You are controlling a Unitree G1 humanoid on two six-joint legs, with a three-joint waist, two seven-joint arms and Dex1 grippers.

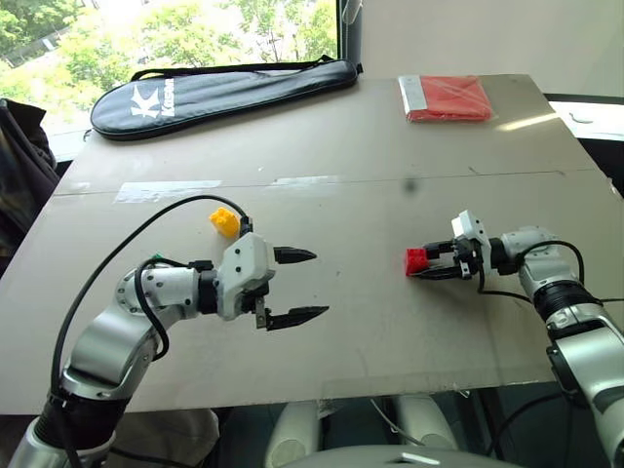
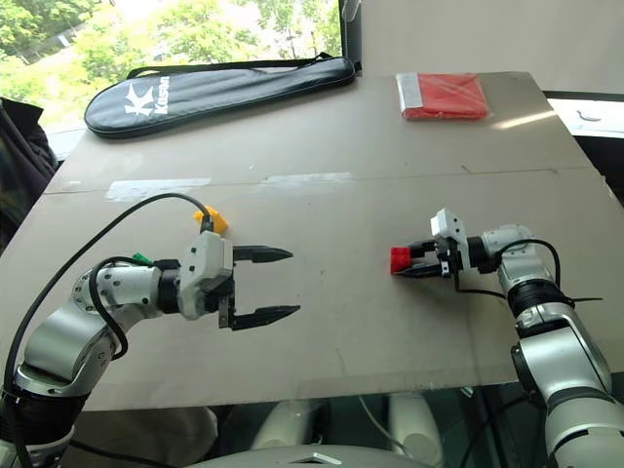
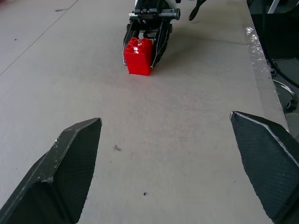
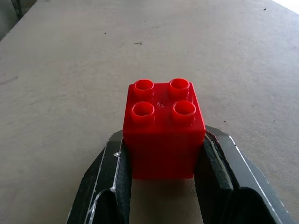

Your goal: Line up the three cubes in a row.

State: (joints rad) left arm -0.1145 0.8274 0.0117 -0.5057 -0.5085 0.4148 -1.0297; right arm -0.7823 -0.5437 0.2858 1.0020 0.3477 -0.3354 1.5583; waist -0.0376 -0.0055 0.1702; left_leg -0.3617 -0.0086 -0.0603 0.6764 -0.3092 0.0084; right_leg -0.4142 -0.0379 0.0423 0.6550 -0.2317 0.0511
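Red cube [image 1: 416, 260]: pinched between the fingers of the right gripper [image 1: 429, 265], studs up, at table [image 1: 390, 156] level, 4 o'clock of centre.
Yellow cube [image 1: 225, 222]: on the table at 9 o'clock, just behind the left gripper [image 1: 296, 287], whose fingers stand spread, holding nothing.
Green cube [image 2: 142, 259]: a sliver beside the left forearm.

Black racket case [image 1: 224, 93], red packet [image 1: 448, 97] on table [image 1: 390, 156].

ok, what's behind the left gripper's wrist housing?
A yellow cube sits on the table just past the left gripper; the housing covers its near lower corner. A green bit peeks out beside the forearm, mostly hidden.
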